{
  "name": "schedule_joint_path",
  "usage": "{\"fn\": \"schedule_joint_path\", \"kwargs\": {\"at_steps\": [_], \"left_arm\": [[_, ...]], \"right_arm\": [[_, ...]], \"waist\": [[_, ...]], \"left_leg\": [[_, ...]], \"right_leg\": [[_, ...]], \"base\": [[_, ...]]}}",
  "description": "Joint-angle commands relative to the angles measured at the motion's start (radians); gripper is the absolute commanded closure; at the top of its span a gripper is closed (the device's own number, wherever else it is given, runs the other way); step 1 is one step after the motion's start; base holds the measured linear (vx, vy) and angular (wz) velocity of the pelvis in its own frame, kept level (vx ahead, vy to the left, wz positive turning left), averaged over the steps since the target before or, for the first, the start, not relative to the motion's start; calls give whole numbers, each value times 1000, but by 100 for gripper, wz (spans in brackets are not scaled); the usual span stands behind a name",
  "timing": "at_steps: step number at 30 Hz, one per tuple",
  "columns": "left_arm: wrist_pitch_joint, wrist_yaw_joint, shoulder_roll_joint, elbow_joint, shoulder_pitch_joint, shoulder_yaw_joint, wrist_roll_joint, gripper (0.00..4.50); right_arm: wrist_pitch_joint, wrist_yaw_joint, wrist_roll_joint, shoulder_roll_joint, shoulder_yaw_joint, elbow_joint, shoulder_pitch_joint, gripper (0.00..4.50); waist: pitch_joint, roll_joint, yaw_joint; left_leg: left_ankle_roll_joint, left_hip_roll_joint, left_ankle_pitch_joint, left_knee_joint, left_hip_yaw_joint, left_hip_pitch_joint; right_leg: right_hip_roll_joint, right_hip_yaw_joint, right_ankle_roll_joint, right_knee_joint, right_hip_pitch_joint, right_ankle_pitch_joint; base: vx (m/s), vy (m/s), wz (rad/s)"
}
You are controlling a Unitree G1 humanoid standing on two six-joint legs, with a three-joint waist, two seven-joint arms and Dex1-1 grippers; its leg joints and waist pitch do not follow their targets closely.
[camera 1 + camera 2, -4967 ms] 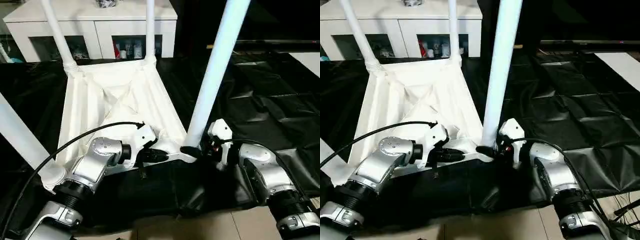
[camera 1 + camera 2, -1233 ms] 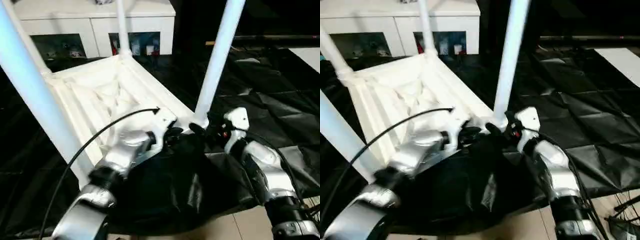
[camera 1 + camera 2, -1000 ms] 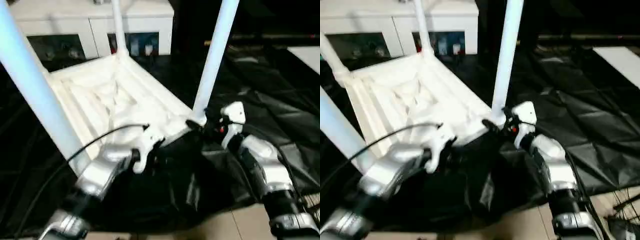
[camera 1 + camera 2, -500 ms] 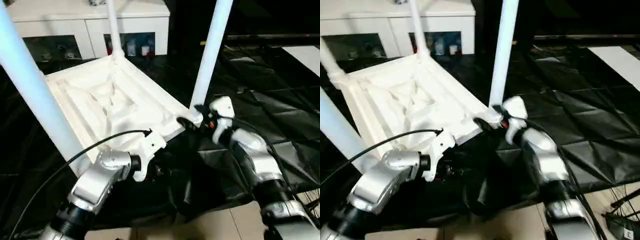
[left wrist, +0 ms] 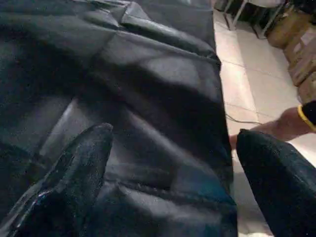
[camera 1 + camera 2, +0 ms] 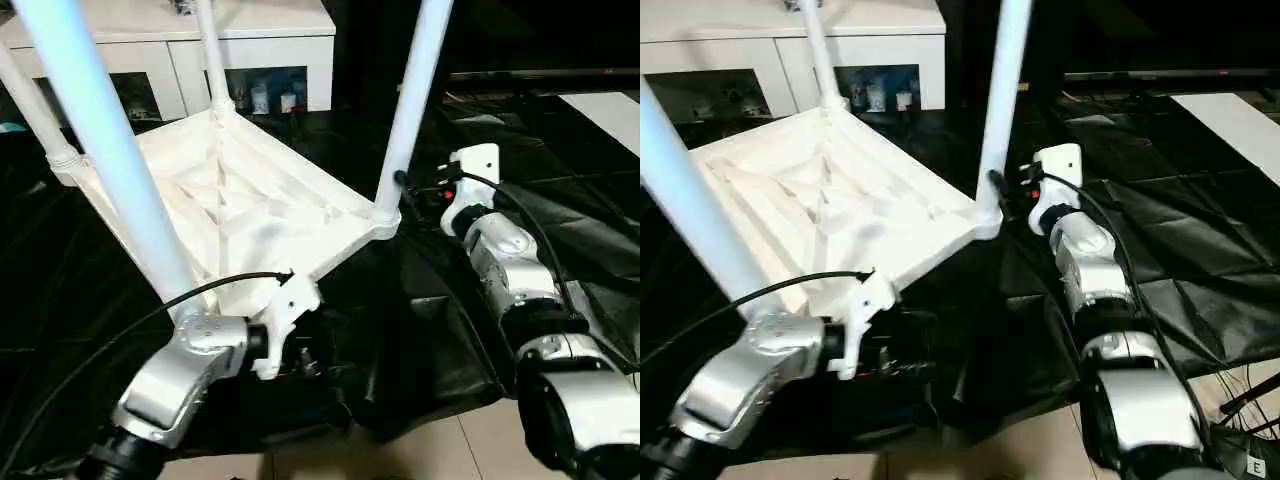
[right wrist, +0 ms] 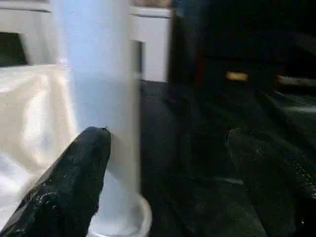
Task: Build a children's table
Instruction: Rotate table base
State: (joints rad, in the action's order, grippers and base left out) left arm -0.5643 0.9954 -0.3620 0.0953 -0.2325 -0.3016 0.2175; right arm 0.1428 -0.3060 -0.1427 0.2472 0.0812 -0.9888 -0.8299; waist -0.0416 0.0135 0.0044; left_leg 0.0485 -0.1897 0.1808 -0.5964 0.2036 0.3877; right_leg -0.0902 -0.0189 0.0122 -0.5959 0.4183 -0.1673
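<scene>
The children's table point(image 6: 250, 210) lies upside down on the black sheet, ribbed underside up, with white legs standing in its corner sockets. The near right leg point(image 6: 415, 100) rises beside my right gripper point(image 6: 406, 188), which is open; in the right wrist view the leg point(image 7: 98, 98) stands right behind one finger point(image 7: 84, 168) and is not gripped. My left gripper point(image 6: 300, 360) hangs low in front of the table's near edge, over the sheet. Its fingers point(image 5: 79, 168) are spread wide with nothing between them.
A white cabinet point(image 6: 250, 45) with glass doors stands behind the table. The black sheet point(image 6: 560, 180) covers the work table to the right; bare tiles point(image 6: 400, 455) show at the front. A person's hand point(image 5: 284, 126) reaches in at the sheet's edge.
My left gripper has opened wide and drawn back from the table's near edge. The right gripper, now open, has moved from the corner socket up beside the leg. The camera has shifted.
</scene>
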Motion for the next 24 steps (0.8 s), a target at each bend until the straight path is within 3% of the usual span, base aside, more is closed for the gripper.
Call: {"fn": "schedule_joint_path", "kwargs": {"at_steps": [1, 8, 9, 13, 20, 24], "left_arm": [[17, 8, -21, 3, 6, 26, 12, 4], [28, -21, -40, -11, 11, 44, 1, 4], [29, -15, -48, -7, 16, 49, 5, 4], [27, -11, -64, -6, 19, 58, 18, 4], [55, -66, -43, -48, -9, 66, -4, 4], [86, -154, 16, -84, -40, 57, -39, 4]], "right_arm": [[23, 26, 18, 9, 26, -40, -25, 46], [39, -61, 18, 30, 11, -25, 3, 46], [41, -135, -1, 44, 6, 4, 28, 46], [41, -265, 1, 76, -26, 56, 79, 46], [-17, -526, -26, 143, -76, 203, 189, 46], [-64, -627, -62, 108, -112, 267, 193, 46]], "waist": [[63, -10, 2], [63, -8, 4], [63, -18, 3], [65, -13, 8], [61, -13, 11], [58, -19, 8]], "left_leg": [[-38, -24, 224, 66, -8, -21], [-51, -26, 214, 65, -9, -20], [-58, -26, 213, 63, -7, -18], [-79, -26, 186, 61, -9, -17], [-82, -29, 220, 61, -11, -17], [-75, -29, 256, 64, -14, -15]], "right_leg": [[-24, 14, -240, 57, -43, -180], [-23, 14, -243, 53, -46, -155], [-22, 14, -244, 54, -47, -151], [-23, 14, -251, 50, -50, -127], [-24, 14, -250, 56, -49, -180], [-25, 14, -235, 61, -47, -237]], "base": [[0, 0, 0], [0, 0, 0], [0, 0, 0], [0, 0, 0], [0, 0, 0], [0, 0, 0]]}}
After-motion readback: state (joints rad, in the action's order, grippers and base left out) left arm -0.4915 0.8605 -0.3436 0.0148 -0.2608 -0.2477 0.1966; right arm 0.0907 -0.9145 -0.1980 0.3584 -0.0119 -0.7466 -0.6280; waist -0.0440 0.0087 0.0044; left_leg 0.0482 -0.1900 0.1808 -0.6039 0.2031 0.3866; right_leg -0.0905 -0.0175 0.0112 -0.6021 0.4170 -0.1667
